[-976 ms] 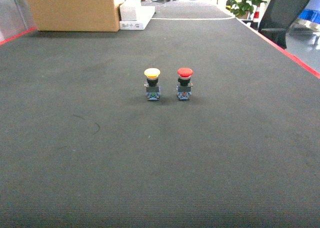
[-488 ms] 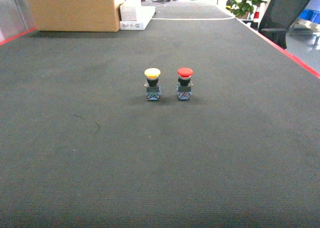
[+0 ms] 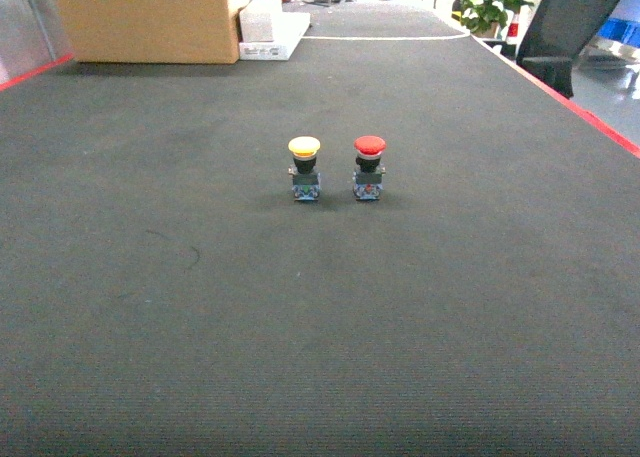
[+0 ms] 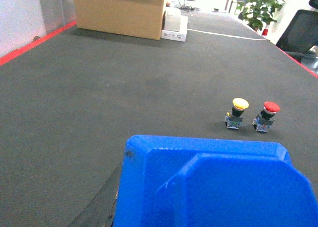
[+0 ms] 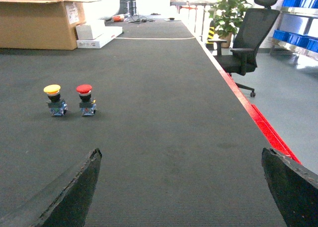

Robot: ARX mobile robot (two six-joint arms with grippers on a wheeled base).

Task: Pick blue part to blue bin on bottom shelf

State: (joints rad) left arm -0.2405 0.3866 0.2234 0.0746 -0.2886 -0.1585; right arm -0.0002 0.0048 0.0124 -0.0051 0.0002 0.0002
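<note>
From the head camera I am seeing 2 mushroom push-buttons, a yellow-capped one (image 3: 305, 167) and a red-capped one (image 3: 369, 167), standing upright side by side on the dark ribbed table (image 3: 200, 307). No arm is showing, but blue bins are showing at the top right edge. The left wrist camera is showing the blue moulded plastic part (image 4: 213, 185) filling the lower frame, apparently carried by the left jaws, though whether they are clenched I cannot tell. The right wrist camera is showing the right jaws (image 5: 181, 187) spread wide and grasping nothing.

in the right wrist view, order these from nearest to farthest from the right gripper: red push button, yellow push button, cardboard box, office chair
1. red push button, left of centre on the mat
2. yellow push button, just left of the red one, nearly as close
3. office chair, off the mat's right edge
4. cardboard box, far left corner

The right gripper shows only its two finger edges at the bottom.
</note>
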